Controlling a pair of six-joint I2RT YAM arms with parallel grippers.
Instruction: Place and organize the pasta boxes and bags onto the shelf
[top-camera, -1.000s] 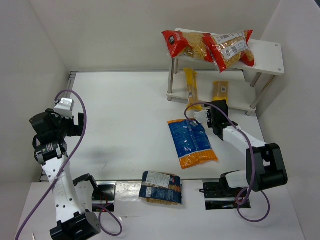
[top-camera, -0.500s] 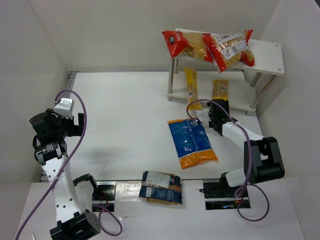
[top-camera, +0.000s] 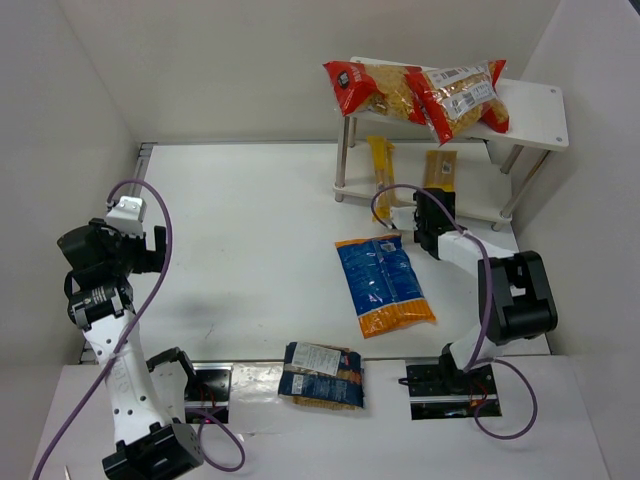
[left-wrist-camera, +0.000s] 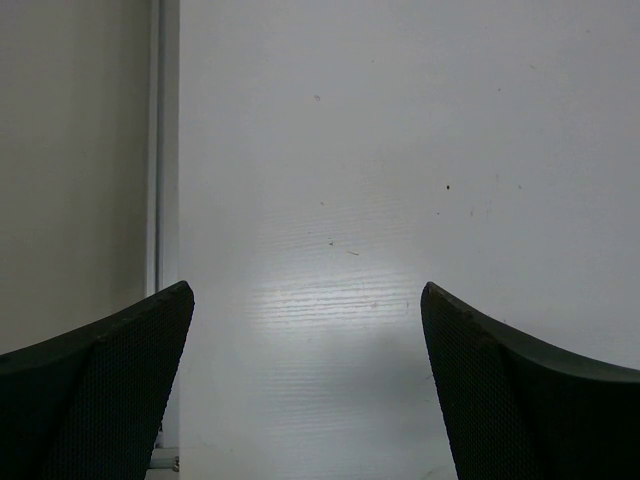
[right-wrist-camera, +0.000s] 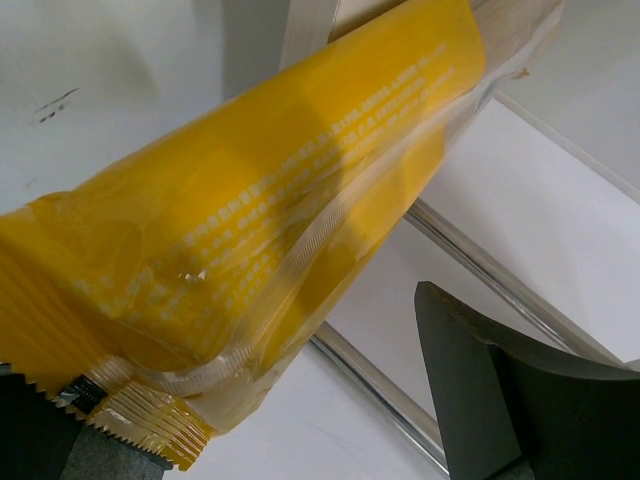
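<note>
Now: spaghetti pack (right-wrist-camera: 270, 230) at shelf (top-camera: 535, 112), lower tier.
Left gripper (left-wrist-camera: 305, 288) gapes wide over bare table (left-wrist-camera: 400, 150), holding nothing. Right gripper (top-camera: 434, 203) fingers well apart, pack's near end between them, against one finger, clear of the other; pack lies on the lower board. Two red-ended bags (top-camera: 375, 88) sit on the top board.

Top view high, looking down; left wrist well above table (left-wrist-camera: 400, 150); right wrist near spaghetti pack (right-wrist-camera: 260, 230)
</note>
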